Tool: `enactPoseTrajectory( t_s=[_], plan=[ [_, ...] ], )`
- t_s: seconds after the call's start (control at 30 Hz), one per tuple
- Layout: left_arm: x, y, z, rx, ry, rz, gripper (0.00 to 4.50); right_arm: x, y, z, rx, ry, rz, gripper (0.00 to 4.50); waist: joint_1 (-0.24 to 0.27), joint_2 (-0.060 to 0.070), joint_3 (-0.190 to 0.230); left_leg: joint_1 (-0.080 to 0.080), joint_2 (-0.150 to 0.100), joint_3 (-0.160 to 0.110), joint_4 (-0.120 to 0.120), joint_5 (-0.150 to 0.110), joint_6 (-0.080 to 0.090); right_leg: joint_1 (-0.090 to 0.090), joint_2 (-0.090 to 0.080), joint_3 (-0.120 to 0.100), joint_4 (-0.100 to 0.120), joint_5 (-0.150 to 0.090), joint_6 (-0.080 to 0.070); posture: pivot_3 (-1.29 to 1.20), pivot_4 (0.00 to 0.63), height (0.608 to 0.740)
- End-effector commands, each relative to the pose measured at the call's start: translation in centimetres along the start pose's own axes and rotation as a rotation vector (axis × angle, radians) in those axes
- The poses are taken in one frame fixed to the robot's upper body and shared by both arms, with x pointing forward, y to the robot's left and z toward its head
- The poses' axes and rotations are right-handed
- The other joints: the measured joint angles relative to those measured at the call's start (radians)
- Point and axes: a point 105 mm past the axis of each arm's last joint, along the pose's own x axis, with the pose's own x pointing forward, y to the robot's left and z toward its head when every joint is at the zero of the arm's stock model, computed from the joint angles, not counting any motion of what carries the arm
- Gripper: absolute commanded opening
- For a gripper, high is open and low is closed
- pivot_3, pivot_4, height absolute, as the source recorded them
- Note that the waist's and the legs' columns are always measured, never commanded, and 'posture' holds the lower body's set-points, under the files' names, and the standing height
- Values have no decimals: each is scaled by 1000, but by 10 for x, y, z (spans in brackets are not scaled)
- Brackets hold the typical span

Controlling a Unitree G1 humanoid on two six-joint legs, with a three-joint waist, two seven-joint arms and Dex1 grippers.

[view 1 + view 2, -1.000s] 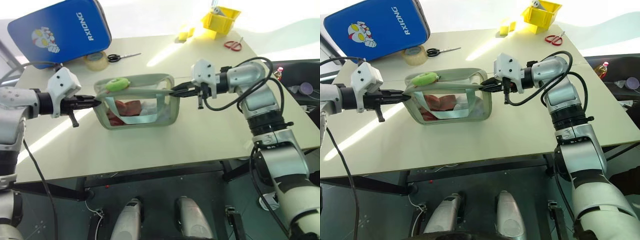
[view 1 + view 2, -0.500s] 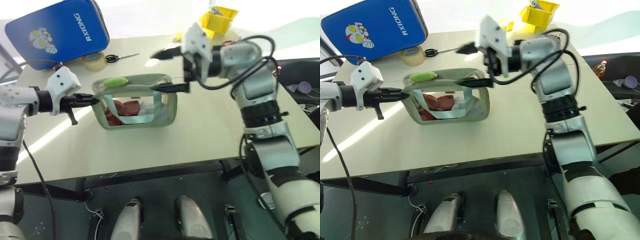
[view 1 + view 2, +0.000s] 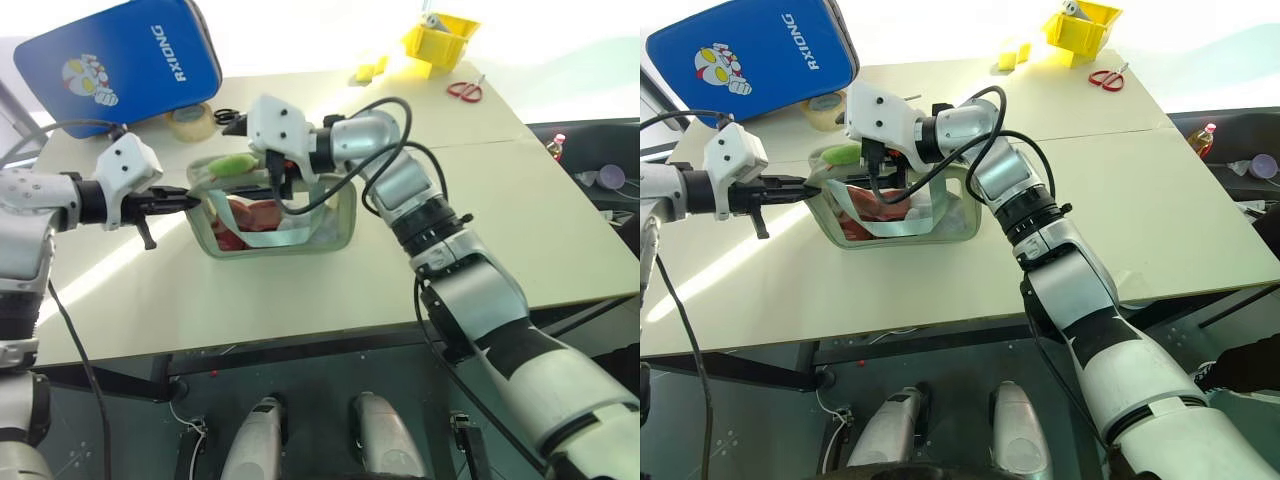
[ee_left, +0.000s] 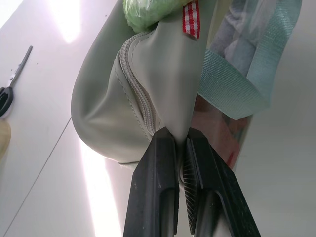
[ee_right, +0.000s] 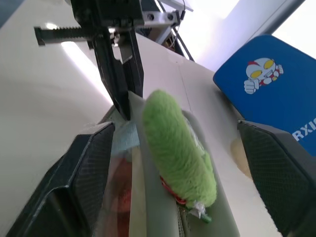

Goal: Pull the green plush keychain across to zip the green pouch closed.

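Now | green plush keychain (image 5: 178, 150): fuzzy lime | left end effector (image 4: 181, 148): clamps green pouch (image 3: 335, 225) | right end effector (image 5: 177, 163): apart

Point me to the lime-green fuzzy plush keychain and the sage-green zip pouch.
lime-green fuzzy plush keychain (image 5: 178, 148), right wrist view, middle of its fuzzy body
sage-green zip pouch (image 4: 106, 111), left wrist view, fabric end wall beside the zipper

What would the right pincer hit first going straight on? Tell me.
Probably the fuzzy lime-green plush keychain, lying between its open fingers; past it, the left pincer pinches the sage-green pouch.
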Motion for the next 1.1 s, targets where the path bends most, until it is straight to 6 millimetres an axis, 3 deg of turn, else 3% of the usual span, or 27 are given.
enactPoseTrajectory(
  t_s=[0.03, 0.17, 0.2, 0.33, 0.5, 0.6, 0.77, 0.9, 1.0, 1.1],
  plan=[
    [-10, 4, 2, 19, 9, 35, 0, 0, -10, 15, -73, -19, -17, 2351, 0, 0, 0, 0, 0, 0, 0, 0, 0, 0, 0, 0, 0, 0, 0, 0, 150, 740],
    [-11, 4, 3, 19, 9, 39, 0, -4, -13, 14, -66, -20, -28, 192, -1, 0, 0, 0, 0, 0, 0, 0, 0, -1, 0, 0, 1, 0, 0, 0, 150, 740],
    [-11, 4, 3, 18, 9, 41, 0, -6, -15, 14, -59, -27, -38, 38, -1, 0, 0, 0, 0, 0, 0, 0, 0, -1, 0, 0, 1, 0, 0, 0, 150, 740],
    [-11, 4, 2, 13, 12, 41, 0, -28, -28, 13, -32, -33, -95, 38, 0, 0, 0, 0, 0, 0, 0, 0, 0, -1, 0, 0, 1, 0, 0, 0, 150, 740],
    [-12, 2, 1, 6, 16, 40, 0, -88, -47, -8, -52, 85, -166, 38, 4, 0, 0, -1, 0, 0, 0, 0, 0, -1, 0, 0, 1, 0, 0, 0, 150, 740],
    [-12, 1, 0, 3, 19, 42, 0, -112, -50, -17, -51, 148, -189, 38, -1, 0, 0, 0, 0, 0, 0, 0, 0, -1, 0, 0, 1, 0, 0, 0, 150, 740],
    [-11, 0, -1, -2, 21, 36, 0, -161, -36, -51, 19, 298, -220, 38, 1, 0, 0, -1, 0, 1, 0, 0, 0, -2, 0, 1, 1, 0, 0, 0, 150, 740],
    [-9, 0, -1, -4, 22, 28, 0, -183, -21, -79, 102, 389, -273, 38, 0, 0, 0, 0, 0, 1, 0, 0, 0, -1, 0, 1, 1, 0, 0, 0, 150, 740],
    [-8, -1, -1, -2, 22, 18, 0, -187, -3, -101, 180, 427, -294, 38, 1, 0, 0, 0, 0, 1, 0, 0, 0, -1, 0, 1, 1, 0, 0, 0, 150, 740],
    [-7, 1, 0, 0, 23, 13, 0, -175, 19, -118, 274, 415, -298, 38, 2, 0, 0, -1, 0, 1, 0, 0, 0, -1, 0, 1, 1, 0, 0, 0, 150, 740]
  ],
)
